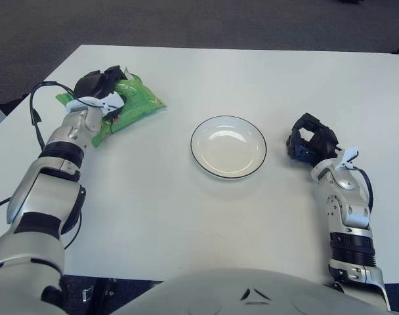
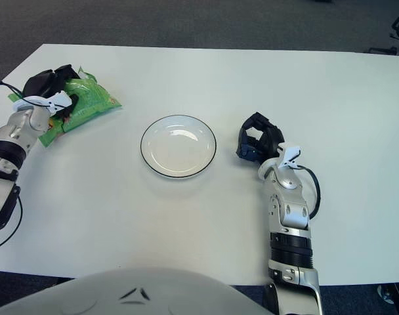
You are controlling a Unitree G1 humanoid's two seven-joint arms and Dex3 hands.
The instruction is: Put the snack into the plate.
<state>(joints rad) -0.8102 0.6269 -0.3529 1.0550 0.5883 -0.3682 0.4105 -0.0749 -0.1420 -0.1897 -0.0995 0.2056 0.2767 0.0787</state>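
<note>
While the left hand (image 1: 101,88) curls its fingers around the green snack bag (image 1: 130,104) left of the plate (image 1: 228,146), the right hand (image 1: 310,141) sits curled, empty, beside it

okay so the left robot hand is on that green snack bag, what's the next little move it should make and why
Probably lift the crinkly green snack bag slightly and start carrying it rightward. The left robot hand has its fingers wrapped over the bag's left end, while the round white plate with the dark rim holds nothing, with the bag to its left. The right robot hand shows right of the plate.
</note>
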